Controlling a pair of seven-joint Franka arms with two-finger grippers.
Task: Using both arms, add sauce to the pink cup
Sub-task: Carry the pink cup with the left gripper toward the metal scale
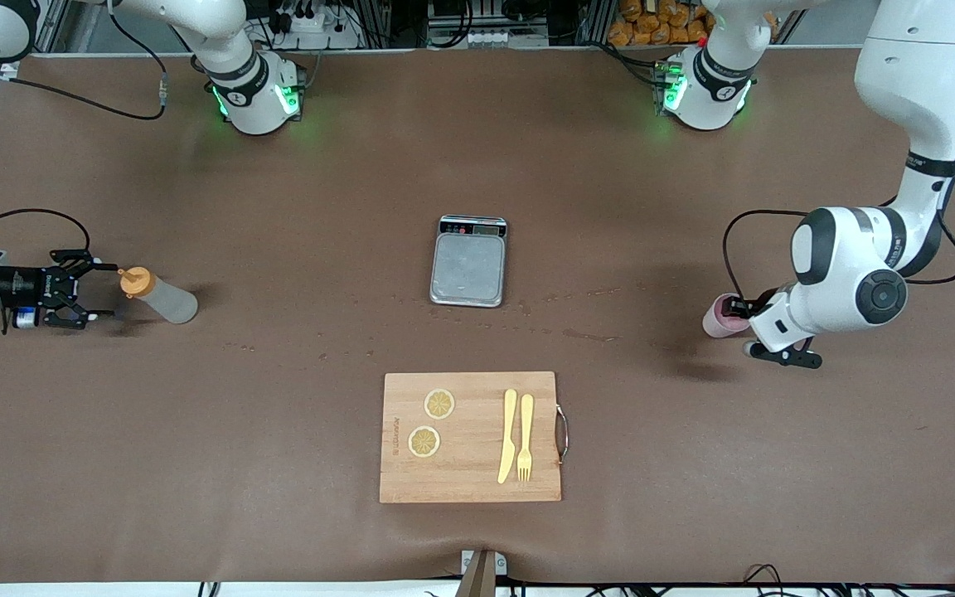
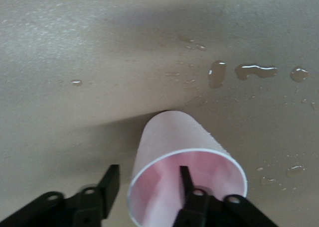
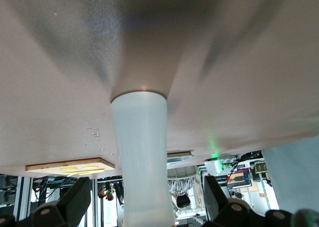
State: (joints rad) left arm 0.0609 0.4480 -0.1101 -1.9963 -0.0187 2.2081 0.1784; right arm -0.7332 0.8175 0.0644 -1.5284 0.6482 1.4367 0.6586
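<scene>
The sauce bottle [image 1: 161, 297], whitish with an orange cap, stands on the table at the right arm's end. My right gripper [image 1: 100, 290] is level with its upper part. In the right wrist view the bottle [image 3: 142, 152] sits between the spread fingers [image 3: 79, 197] with gaps on both sides. The pink cup [image 1: 719, 317] stands at the left arm's end. My left gripper [image 1: 740, 312] is open at its rim. In the left wrist view one finger [image 2: 185, 179] is inside the cup [image 2: 169, 137] and the other finger is outside its wall.
A grey scale [image 1: 469, 265] lies at the table's middle. A wooden cutting board [image 1: 471, 437] with two lemon slices, a yellow knife and a fork lies nearer the front camera. Liquid drops [image 2: 254, 71] lie on the brown mat near the cup.
</scene>
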